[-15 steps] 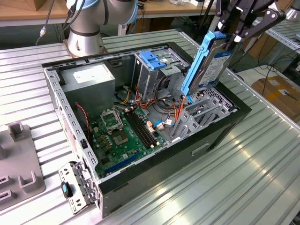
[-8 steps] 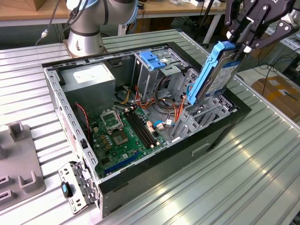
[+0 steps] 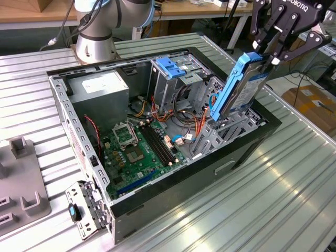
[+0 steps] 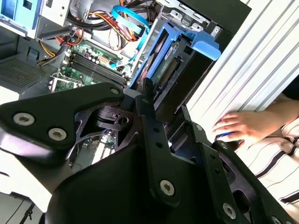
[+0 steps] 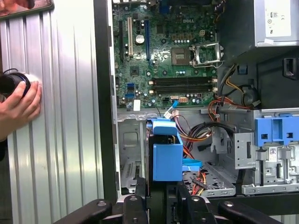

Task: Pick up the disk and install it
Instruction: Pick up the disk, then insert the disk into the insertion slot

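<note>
The disk (image 3: 240,89), just one, clamped tilted in the hand (image 3: 265,55) over one case (image 3: 173,195).

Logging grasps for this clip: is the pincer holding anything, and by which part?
The pincer holds the disk by its upper end, the disk tilted over the open computer case.

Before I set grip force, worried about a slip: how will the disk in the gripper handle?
Probably stiff: the disk hangs tilted from the gripper without sagging. Likely dense for its size, being a metal body. Its smooth blue plastic frame may slip, gripped at one end.
</note>
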`<state>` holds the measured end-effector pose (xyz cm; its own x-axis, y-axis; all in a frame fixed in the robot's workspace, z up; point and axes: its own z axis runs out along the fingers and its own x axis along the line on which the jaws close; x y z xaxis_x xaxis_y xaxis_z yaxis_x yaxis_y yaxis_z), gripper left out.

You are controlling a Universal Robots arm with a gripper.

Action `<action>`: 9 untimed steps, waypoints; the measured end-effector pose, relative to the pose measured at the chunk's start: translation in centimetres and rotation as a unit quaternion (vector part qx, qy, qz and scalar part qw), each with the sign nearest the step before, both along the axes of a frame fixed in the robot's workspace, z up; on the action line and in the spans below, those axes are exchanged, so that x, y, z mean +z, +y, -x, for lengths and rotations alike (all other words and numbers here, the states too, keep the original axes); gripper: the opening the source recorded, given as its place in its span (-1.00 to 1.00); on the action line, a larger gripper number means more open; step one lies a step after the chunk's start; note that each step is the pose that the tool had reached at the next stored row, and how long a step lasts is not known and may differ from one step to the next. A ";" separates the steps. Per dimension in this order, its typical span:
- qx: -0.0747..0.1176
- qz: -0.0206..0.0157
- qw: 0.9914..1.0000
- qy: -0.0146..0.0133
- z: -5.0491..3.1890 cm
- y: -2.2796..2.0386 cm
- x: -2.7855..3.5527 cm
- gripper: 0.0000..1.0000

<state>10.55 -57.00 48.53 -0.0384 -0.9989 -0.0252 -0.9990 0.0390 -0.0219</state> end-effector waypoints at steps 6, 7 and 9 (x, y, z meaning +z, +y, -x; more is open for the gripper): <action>0.000 0.000 1.000 0.000 0.00 0.00 -0.05 -0.30; 0.000 0.000 1.000 0.000 0.00 0.00 -0.18 -0.30; 0.000 0.000 1.000 0.000 -0.02 -0.01 -0.41 -0.30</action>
